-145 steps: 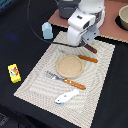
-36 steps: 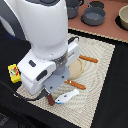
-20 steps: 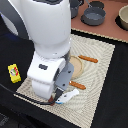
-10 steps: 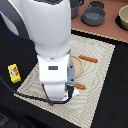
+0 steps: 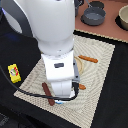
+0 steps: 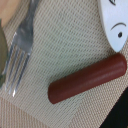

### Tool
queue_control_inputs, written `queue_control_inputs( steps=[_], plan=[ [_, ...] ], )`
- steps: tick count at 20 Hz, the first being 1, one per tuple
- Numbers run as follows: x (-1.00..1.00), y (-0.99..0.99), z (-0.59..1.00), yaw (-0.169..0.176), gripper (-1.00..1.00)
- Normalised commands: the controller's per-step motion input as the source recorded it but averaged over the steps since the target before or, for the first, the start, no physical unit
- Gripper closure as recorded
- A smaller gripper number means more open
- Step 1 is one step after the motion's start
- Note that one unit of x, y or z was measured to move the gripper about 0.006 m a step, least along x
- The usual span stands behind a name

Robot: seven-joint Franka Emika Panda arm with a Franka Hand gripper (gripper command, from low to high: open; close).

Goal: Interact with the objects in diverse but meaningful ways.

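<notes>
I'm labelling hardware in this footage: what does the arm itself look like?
The arm is glossy white with bulky rounded segments and dark bands at the joints. Its boxy white wrist block has a small dark inset. A black cable loops alongside. The fingers aren't visible.

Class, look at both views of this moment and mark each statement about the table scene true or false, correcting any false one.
1. The brown sausage lies on the woven mat. True.
2. The sausage rests across the fork's tines. False: the fork lies beside it, apart.
3. The yellow packet sits on the mat. False: it lies on the dark surface off the mat, toward the exterior view's left.
4. The white fish lies near the sausage. True.
5. The grey pan sits on the mat. False: it stands beyond the mat's far edge.
</notes>
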Motion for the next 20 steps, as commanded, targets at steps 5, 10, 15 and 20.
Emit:
queue_control_inputs(
  steps=[5,10,15,20],
  plan=[
    [0.9,-0.21,0.1,0.0,-1.0],
    [0.75,-0.38,-0.03,0.018,-1.0],
    [0.22,-0.3,-0.18,0.048,-1.0],
    [-0.22,-0.11,-0.12,0.063,-1.0]
  ],
)
